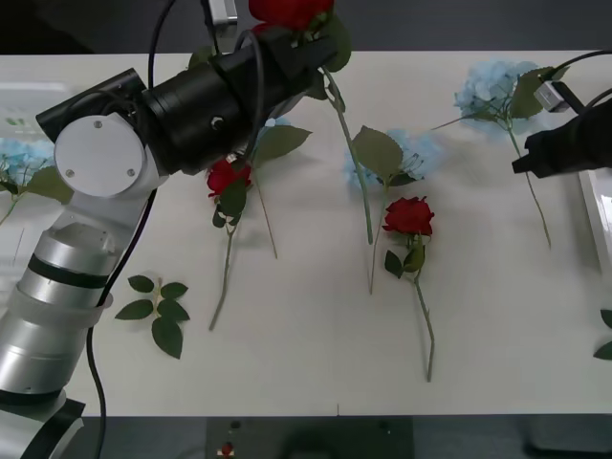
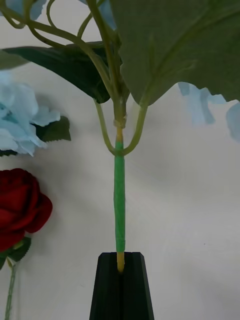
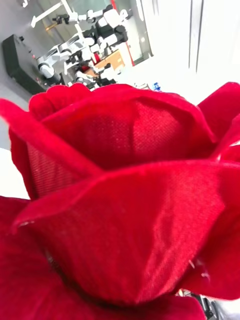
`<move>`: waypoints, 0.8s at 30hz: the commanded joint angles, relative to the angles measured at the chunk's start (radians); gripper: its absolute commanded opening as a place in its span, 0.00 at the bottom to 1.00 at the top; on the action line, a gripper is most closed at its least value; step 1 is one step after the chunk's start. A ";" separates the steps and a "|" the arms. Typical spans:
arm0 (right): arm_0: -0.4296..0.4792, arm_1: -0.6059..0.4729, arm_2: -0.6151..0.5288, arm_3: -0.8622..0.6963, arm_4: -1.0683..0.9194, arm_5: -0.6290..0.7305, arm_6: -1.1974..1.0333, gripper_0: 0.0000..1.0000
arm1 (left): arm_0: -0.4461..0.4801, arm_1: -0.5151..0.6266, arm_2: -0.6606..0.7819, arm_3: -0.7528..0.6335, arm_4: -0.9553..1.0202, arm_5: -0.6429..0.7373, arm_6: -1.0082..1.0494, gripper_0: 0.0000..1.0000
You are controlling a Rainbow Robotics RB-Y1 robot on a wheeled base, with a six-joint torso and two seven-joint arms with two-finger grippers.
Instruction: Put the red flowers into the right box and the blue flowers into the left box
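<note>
Left pincer (image 1: 304, 48): raised at the far side of the surface, pinching a red rose just under the bloom; the long stem (image 1: 352, 153) hangs down from it, slanting toward the middle.
Held rose (image 1: 290, 11): its head is at the top edge in the front view; in the left wrist view the red petals (image 3: 125, 200) sit right up against the camera.
Right pincer (image 2: 120, 270): black fingers pressed together on the thin green stem (image 2: 119, 200) of a blue flower, low over the surface on the right.
Right arm (image 1: 564, 148): reaches in from the right edge, just beside that flower's stem.
Gripped blue flower (image 1: 492, 86): far right of the surface, its head away from the robot, a big green leaf (image 1: 528, 91) over it.
Other blue flowers: one near the middle (image 1: 416, 153), partly under a leaf; one at the left edge (image 1: 19, 158), in the left box.
Red roses lying flat: one (image 1: 409, 216) in the middle, stem toward the robot; one (image 1: 228, 177) partly under the left arm.
Leaf sprig (image 1: 158, 311): on the surface, near left, beside the left arm.
Right box (image 1: 598, 215): white rim at the right edge.
Left box (image 1: 24, 105): at the far left, behind the left arm's shoulder.
</note>
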 commanded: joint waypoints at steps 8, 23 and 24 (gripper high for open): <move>0.024 -0.013 0.010 0.020 0.179 -0.038 0.013 0.36 | -0.041 -0.099 -0.037 0.043 -0.091 -0.050 0.012 0.00; 0.022 -0.024 0.018 0.031 0.179 -0.020 0.099 1.00 | -0.043 -0.118 -0.082 0.054 -0.077 -0.050 0.018 0.00; 0.024 -0.052 0.018 0.012 0.111 -0.008 0.152 1.00 | -0.044 -0.113 -0.086 0.054 -0.070 -0.050 0.021 0.00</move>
